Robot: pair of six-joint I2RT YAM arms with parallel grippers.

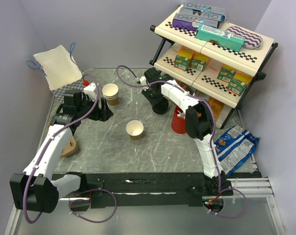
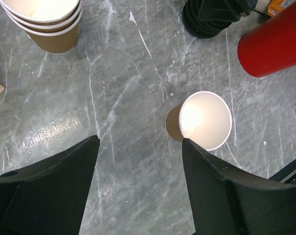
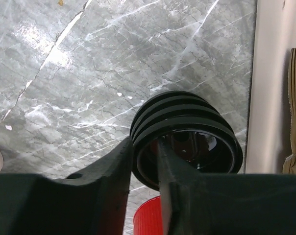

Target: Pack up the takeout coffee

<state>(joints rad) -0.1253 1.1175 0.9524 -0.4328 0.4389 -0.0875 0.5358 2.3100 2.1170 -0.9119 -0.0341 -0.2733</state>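
**Right gripper straddles the top black lid's rim**

Up close, the right gripper has its jaws part open astride the rim of the top lid in a stack of round black plastic lids. One finger is outside the rim and one is inside. These coffee lids stand on the grey marble table, at the far side, close to the foot of the cream shelf rack with checked edges. A tall red cup stands just beside the lids, on the near side.

The left gripper hangs over the left part of the table with its jaws spread wide. Only bare table shows between them. A small brown paper cup with a white inside stands upright near the middle of the table, its top open. A stack of three brown paper cups stands farther back, near the left gripper. Both are well apart from the lids.

A blue snack bag lies at the right edge of the table. A white cloth bag sits at the far left corner.
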